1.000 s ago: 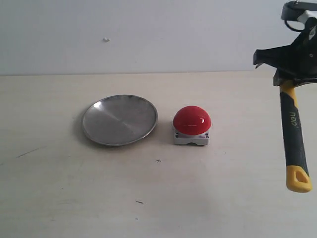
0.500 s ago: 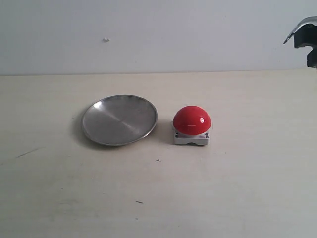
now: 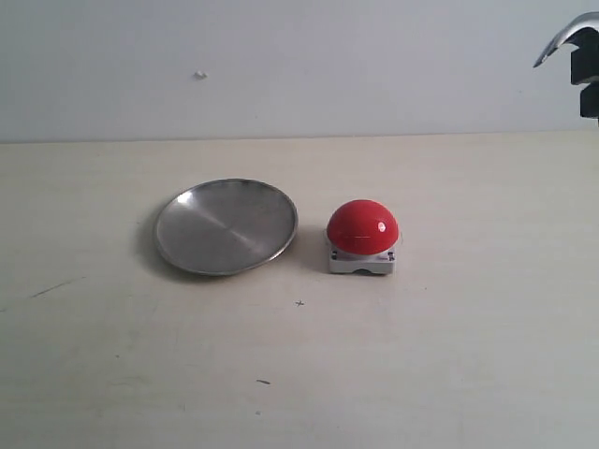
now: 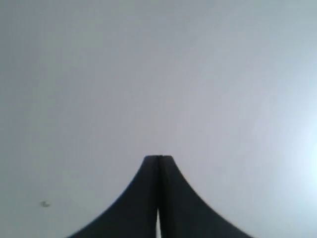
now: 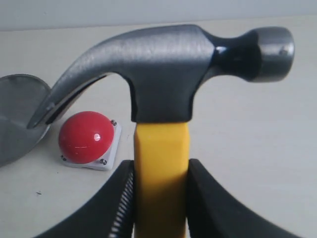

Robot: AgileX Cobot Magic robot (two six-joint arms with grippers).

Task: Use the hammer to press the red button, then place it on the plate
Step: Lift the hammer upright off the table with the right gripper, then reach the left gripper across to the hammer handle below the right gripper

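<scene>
The red button (image 3: 362, 227) sits on its grey base at the table's middle, just right of the silver plate (image 3: 226, 225). At the exterior view's top right edge only the hammer's claw (image 3: 559, 42) shows, held high. In the right wrist view my right gripper (image 5: 161, 171) is shut on the hammer (image 5: 163, 69) by the yellow part of its handle just under the dark head. Beyond the head lie the red button (image 5: 85, 137) and part of the plate (image 5: 17, 116). My left gripper (image 4: 159, 158) is shut on nothing and faces a blank wall.
Bare beige tabletop (image 3: 299, 365) stretches in front of the plate and button. A plain white wall (image 3: 281, 65) rises behind the table's far edge.
The right arm has swung the hammer up and out toward the right edge of the exterior view; its handle no longer hangs in view. Plate and button have not moved.
</scene>
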